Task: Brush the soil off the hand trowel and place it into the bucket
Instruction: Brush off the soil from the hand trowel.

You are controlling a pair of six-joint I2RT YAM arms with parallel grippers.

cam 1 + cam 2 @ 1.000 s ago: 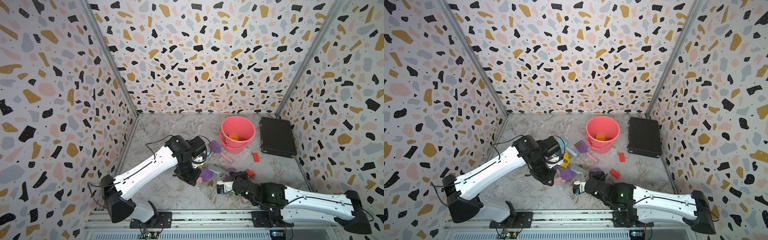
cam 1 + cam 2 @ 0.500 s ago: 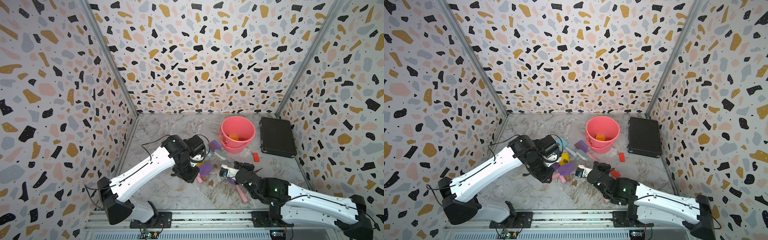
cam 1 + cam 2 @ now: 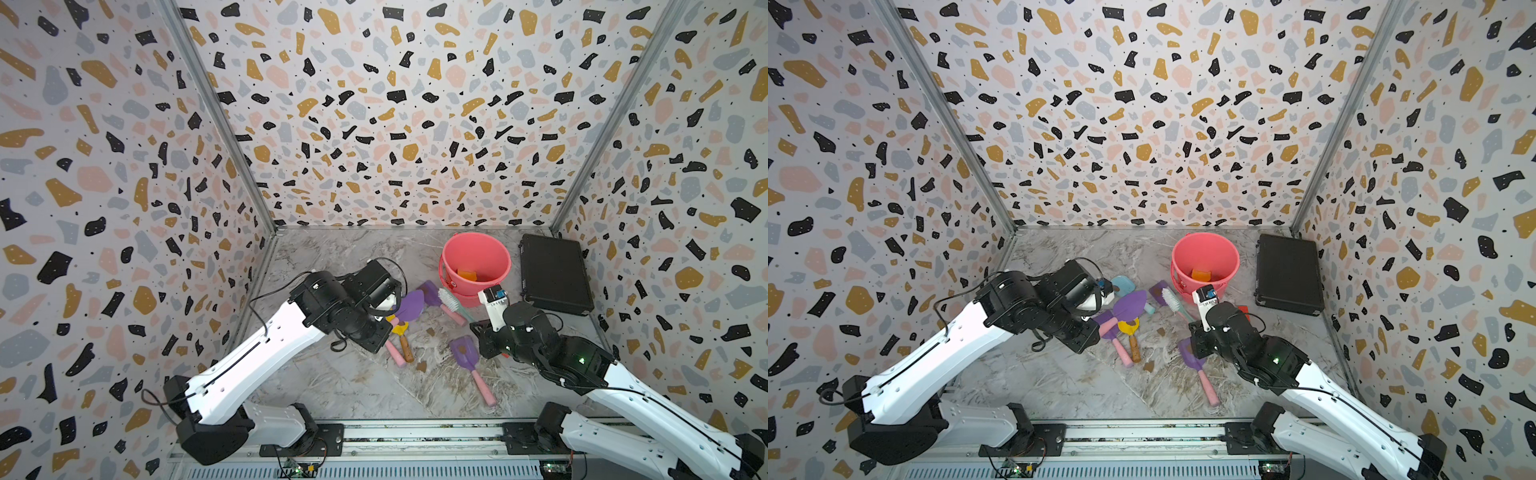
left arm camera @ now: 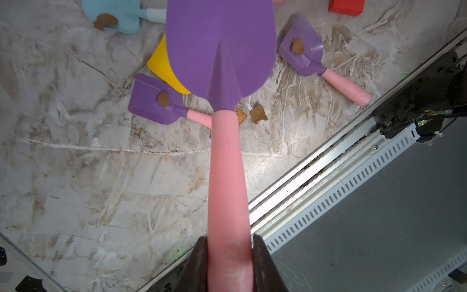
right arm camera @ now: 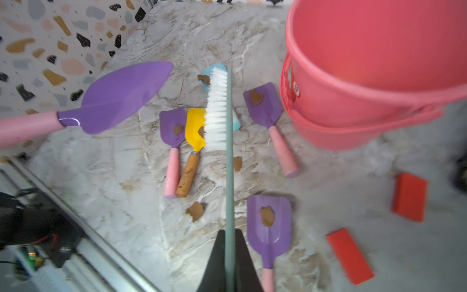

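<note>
Having swung over beside the bucket (image 3: 473,249), my right gripper (image 5: 229,233) is clamping the brush (image 5: 217,106) while my left gripper (image 4: 230,242) is clamping the raised trowel (image 4: 219,50) by its handle (image 4: 227,177), blade pointing toward the bucket, the brush held up between them.

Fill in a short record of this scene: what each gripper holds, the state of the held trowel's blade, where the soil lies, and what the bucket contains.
Left gripper: shut on the pink handle of the pointed purple trowel, held above the table
Right gripper: shut on the thin green handle of the brush
Held blade: no soil on the faces shown
Soil: loose blobs on the table, more on the lying trowels
Bucket: upright, with an orange thing inside
</note>
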